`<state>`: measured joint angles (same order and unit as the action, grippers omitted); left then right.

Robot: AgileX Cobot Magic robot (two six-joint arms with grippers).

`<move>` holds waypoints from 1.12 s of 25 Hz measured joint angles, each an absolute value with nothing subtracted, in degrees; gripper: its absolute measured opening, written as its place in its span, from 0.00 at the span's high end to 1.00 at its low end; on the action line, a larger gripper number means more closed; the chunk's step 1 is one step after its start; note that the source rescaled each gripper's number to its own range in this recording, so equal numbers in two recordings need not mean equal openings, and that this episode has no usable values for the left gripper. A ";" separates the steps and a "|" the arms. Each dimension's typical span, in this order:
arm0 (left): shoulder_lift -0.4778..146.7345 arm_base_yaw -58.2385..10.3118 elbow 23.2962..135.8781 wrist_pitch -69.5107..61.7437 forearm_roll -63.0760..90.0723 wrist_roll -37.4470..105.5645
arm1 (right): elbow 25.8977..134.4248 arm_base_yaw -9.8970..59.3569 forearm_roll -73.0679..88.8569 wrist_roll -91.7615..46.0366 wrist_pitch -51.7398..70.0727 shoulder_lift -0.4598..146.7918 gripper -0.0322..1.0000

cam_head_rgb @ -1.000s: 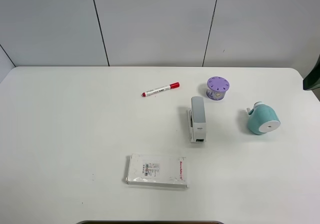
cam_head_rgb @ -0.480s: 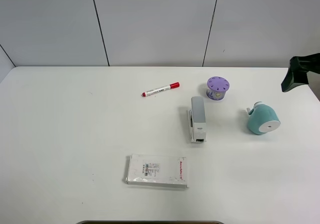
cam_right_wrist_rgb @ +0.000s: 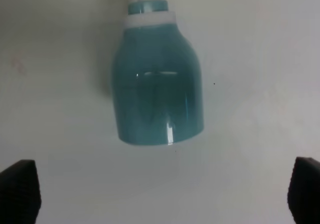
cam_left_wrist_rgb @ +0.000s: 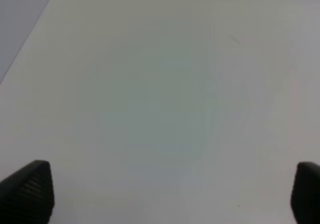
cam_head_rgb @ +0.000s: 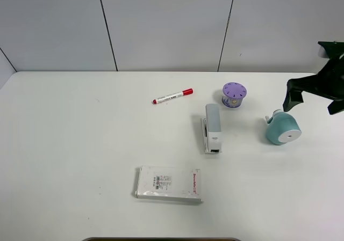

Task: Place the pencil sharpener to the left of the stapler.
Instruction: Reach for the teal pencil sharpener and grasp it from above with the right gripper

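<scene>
The teal pencil sharpener [cam_head_rgb: 282,129] lies on its side at the right of the white table, its white round face towards the front. The white and grey stapler [cam_head_rgb: 212,127] lies to its left, a clear gap between them. My right gripper [cam_head_rgb: 314,99] hovers open just behind and to the right of the sharpener. In the right wrist view the sharpener [cam_right_wrist_rgb: 157,79] lies ahead of that gripper [cam_right_wrist_rgb: 162,194], between its spread fingertips [cam_right_wrist_rgb: 20,191] and untouched. My left gripper [cam_left_wrist_rgb: 167,194] is open over bare table and does not show in the high view.
A red-capped marker [cam_head_rgb: 172,96] lies behind the stapler to the left. A small purple cylinder [cam_head_rgb: 234,94] stands behind the stapler to the right. A flat white packaged box [cam_head_rgb: 169,183] lies near the front. The table's right edge runs close to the sharpener.
My right arm has come in from the right edge of the high view, moving left until its gripper hangs near the sharpener. The objects have not moved.
</scene>
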<state>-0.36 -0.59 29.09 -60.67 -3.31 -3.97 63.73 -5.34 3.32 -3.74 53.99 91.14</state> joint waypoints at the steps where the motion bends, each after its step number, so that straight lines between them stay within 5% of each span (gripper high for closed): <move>1: -0.36 -0.59 29.09 -60.67 -3.31 -3.97 | 63.73 -5.34 3.32 -3.74 53.28 92.16 0.00; 28: -0.36 -0.59 29.09 -60.67 -3.31 -3.97 | 63.78 -1.99 3.01 -3.57 44.95 108.36 0.00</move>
<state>-0.36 -0.59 29.09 -60.67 -3.31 -3.97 63.78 -1.99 3.01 -3.57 44.95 108.36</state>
